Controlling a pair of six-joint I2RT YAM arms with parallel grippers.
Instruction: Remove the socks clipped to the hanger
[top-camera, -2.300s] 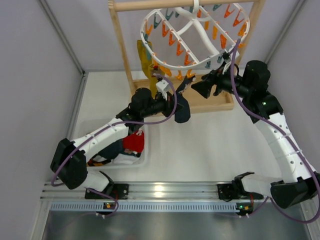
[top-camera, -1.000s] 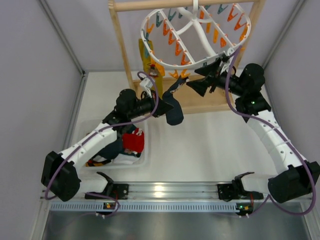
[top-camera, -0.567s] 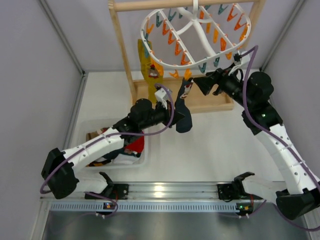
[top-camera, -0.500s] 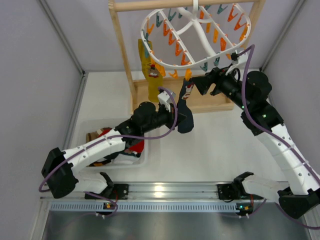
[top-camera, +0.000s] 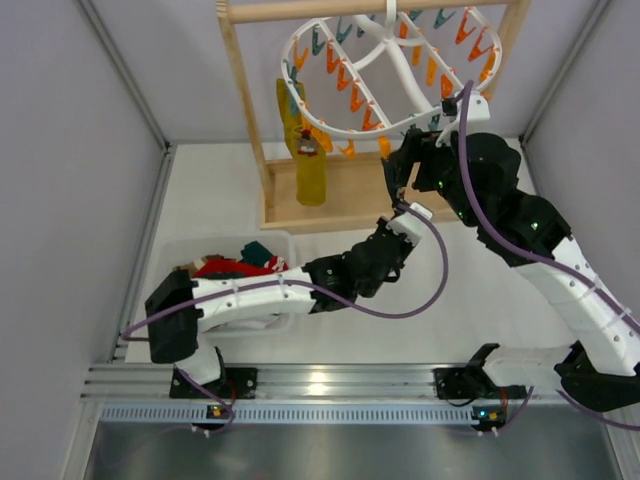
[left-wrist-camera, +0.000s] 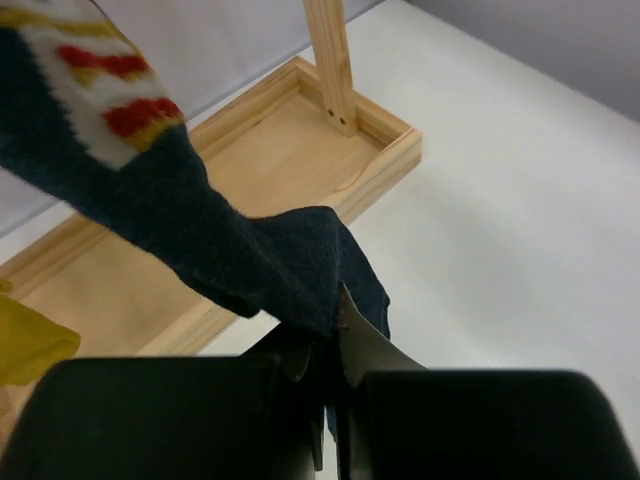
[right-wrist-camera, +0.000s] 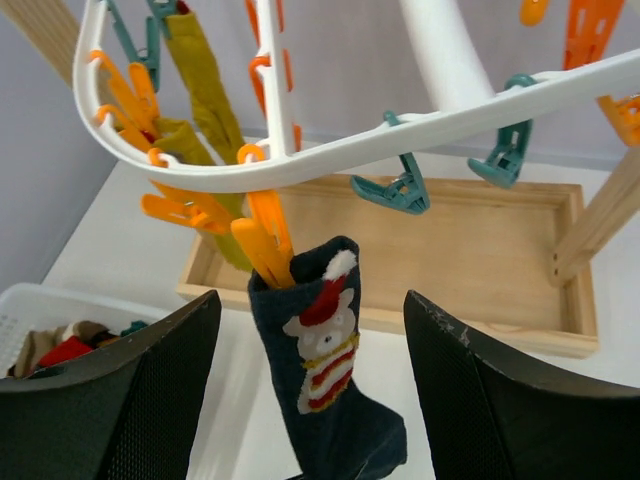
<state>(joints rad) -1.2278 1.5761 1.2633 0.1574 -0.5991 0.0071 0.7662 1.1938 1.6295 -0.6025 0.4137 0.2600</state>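
Under the near rim of the white hanger (right-wrist-camera: 330, 155), a dark navy sock (right-wrist-camera: 325, 400) with a red-and-white figure hangs by its cuff from an orange peg (right-wrist-camera: 268, 245). Its lower end reaches down over the table (left-wrist-camera: 520, 200), just off the near edge of the wooden stand (left-wrist-camera: 150, 290) and its flat base. The left pincer (left-wrist-camera: 330, 340) is clamped tight on that lower end. The right pincer (right-wrist-camera: 310, 300) stands wide and holds nothing; the peg and cuff sit between its fingers (right-wrist-camera: 130, 400), slightly beyond the tips and touching neither.

The step in hand looks like unclipping this sock. The next move probably calls for the right pincer to squeeze the peg's levers squarely while the left draws the fabric down. Mustard socks (right-wrist-camera: 205, 90) hang clipped at the hanger's far left edge.
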